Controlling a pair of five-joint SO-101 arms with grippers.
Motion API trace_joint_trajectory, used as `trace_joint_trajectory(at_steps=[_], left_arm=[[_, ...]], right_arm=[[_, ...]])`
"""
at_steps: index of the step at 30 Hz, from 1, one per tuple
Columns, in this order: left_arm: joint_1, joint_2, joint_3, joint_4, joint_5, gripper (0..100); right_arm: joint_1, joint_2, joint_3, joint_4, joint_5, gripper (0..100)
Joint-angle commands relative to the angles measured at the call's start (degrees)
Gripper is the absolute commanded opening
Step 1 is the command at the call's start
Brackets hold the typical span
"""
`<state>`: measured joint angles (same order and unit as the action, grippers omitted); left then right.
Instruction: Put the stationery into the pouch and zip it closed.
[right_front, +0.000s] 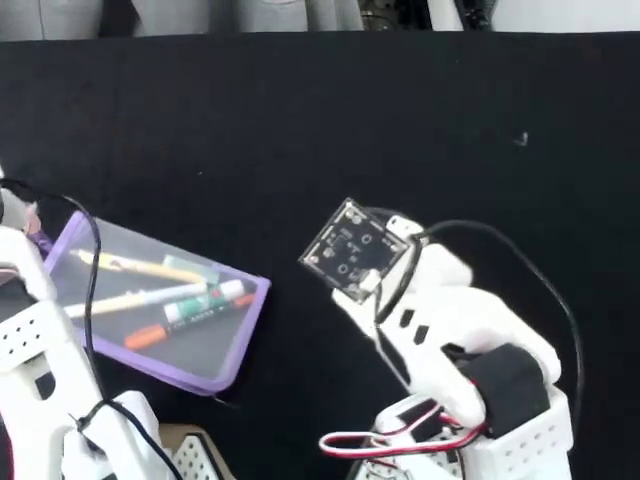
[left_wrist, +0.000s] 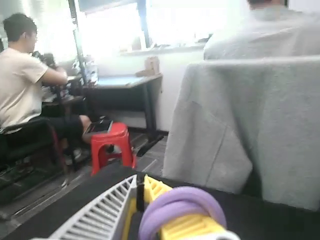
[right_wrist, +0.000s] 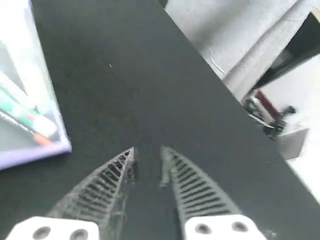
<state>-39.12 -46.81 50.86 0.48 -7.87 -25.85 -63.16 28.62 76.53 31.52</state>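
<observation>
The pouch (right_front: 236, 335), clear with a purple border, lies flat at the table's left. Several pens (right_front: 190, 300) lie inside it, among them green-capped and orange ones. My left gripper (right_front: 15, 215) is raised well above the table, beyond the pouch's far left corner, and a purple loop (right_front: 40, 235) runs from that corner to it. In the left wrist view the purple loop (left_wrist: 175, 212) lies against the yellow jaw of the left gripper (left_wrist: 141, 180), whose tips are together. My right gripper (right_wrist: 147, 150) hangs open over bare table, a short way right of the pouch's edge (right_wrist: 30, 150) and pens (right_wrist: 30, 122).
The black table (right_front: 400, 120) stretches wide to the back and right. The right arm's wrist camera board (right_front: 350, 250) and cables stand right of the pouch. A grey cloth (left_wrist: 250, 125) hangs beyond the table's far edge.
</observation>
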Motion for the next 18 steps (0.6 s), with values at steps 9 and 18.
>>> trace_joint_trajectory(at_steps=[9,18], left_arm=[[18.68,-1.23,-22.11,-0.88,-0.26,3],[35.21,-0.53,-42.51,7.21,-9.93,3]], right_arm=[[-5.63,-0.75,-0.13,-5.45,-9.49,20.8],[-1.58,-0.84,-0.48,-5.80,-9.49,20.8]])
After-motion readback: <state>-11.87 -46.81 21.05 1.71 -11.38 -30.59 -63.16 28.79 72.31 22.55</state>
